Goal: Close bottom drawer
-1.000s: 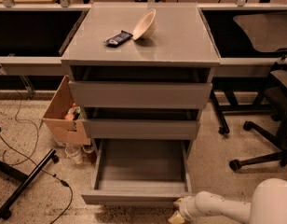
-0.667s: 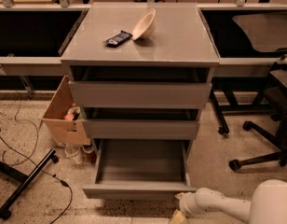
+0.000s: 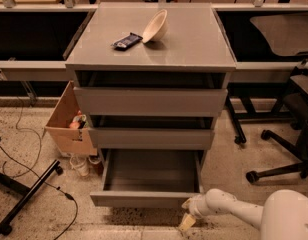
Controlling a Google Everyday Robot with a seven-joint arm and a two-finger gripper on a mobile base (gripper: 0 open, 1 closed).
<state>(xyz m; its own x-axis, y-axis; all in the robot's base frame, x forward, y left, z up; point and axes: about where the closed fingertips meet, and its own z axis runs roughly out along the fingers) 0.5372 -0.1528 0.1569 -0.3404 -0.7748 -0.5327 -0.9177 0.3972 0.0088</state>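
Observation:
The grey cabinet (image 3: 150,101) has three drawers. The bottom drawer (image 3: 144,198) stands pulled out, its bare grey tray open to view and its flat front facing me near the floor. The middle drawer (image 3: 150,138) and the top drawer (image 3: 150,101) sit slightly out. My white arm reaches in from the lower right. My gripper (image 3: 188,215) is at the right end of the bottom drawer's front, low by the floor, touching or nearly touching it.
A white bowl (image 3: 155,26) and a dark packet (image 3: 127,41) lie on the cabinet top. A cardboard box (image 3: 69,125) with bottles stands left of the cabinet. Office chairs (image 3: 289,134) stand on the right. A black stand leg and cables (image 3: 29,194) lie at the lower left.
The bottom drawer has slid in a little; its front is now farther from me. My gripper has followed it inward at the drawer's right end.

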